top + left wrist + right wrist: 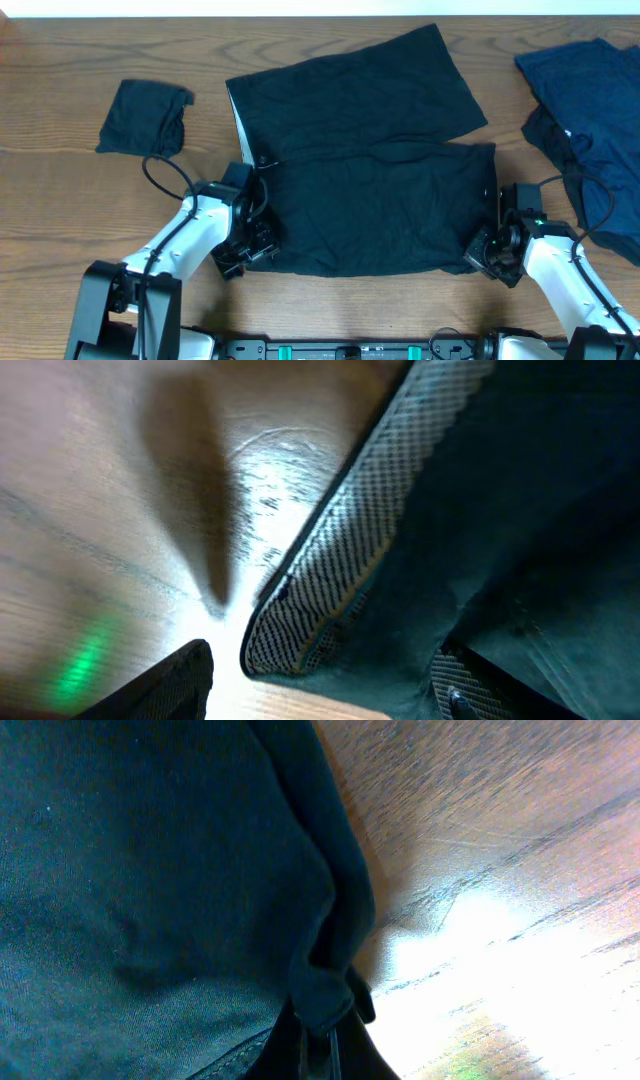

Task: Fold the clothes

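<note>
A large black garment (370, 170) lies spread in the middle of the table, with a pale grey-white inner strip (238, 118) at its left edge. My left gripper (255, 240) is at its near left corner. In the left wrist view its fingers (320, 685) are apart, with the garment's mesh-lined band (340, 550) lying between them. My right gripper (487, 250) is at the near right corner. In the right wrist view its fingers (322, 1045) are shut on a pinched fold of the black fabric (160, 870).
A small folded black garment (145, 118) lies at the far left. A heap of navy blue clothes (590, 90) lies at the right edge, over a darker piece (548, 135). Bare wooden table (60, 200) shows around them.
</note>
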`<state>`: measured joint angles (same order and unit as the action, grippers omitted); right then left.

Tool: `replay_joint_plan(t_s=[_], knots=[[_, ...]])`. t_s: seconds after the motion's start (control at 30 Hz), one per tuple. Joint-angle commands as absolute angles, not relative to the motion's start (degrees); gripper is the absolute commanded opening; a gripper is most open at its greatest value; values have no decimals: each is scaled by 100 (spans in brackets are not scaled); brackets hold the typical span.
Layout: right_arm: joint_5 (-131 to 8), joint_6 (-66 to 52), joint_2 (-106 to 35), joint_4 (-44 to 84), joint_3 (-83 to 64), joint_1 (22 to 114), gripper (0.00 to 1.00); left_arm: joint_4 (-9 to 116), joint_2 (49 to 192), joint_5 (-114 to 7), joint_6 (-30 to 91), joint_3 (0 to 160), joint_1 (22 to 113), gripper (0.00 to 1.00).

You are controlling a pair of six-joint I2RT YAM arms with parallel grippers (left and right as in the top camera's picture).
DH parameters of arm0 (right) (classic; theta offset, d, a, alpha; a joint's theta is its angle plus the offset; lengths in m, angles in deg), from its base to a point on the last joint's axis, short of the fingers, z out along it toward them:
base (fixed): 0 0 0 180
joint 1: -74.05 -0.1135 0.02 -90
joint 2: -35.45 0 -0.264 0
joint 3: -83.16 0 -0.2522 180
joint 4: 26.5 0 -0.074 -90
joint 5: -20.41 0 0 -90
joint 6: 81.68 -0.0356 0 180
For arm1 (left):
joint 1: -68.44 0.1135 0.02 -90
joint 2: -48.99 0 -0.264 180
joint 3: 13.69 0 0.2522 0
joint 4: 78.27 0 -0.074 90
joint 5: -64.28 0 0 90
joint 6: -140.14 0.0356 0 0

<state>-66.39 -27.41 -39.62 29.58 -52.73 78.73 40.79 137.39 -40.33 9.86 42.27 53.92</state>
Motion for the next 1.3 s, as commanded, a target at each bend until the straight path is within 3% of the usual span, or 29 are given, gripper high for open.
replay_joint_plan(t_s=[0.0, 0.07, 0.13, 0.37, 0.7, 1.07, 1.27], knots=[[-6615, -2736, -4065, 2851, -5439, 7935, 1, 4136, 13730, -3898, 779, 4098, 5375, 72], [-6615, -2736, -4065, 2851, -5439, 7935, 1, 4206, 13730, -3900, 779, 4059, 5375, 70], [-6615, -2736, -4065, 2851, -5439, 7935, 1, 4241, 13730, -3898, 779, 4041, 5375, 61], [-6615, -2690, -4063, 2729, -5426, 7935, 1, 4354, 13730, -3850, 792, 4041, 5375, 6], [-6615, -2164, -4060, 3693, -4224, 7935, 1, 4044, 13354, -3854, 1399, 4100, 5375, 6], [-6254, -1746, -3848, 5166, -2644, 7921, 1, 2472, 11402, -3852, 1432, 4570, 5372, 6], [-5939, -1322, -3829, 5544, -1422, 7891, 1, 1788, 11068, -3633, 1434, 5252, 5375, 6]])
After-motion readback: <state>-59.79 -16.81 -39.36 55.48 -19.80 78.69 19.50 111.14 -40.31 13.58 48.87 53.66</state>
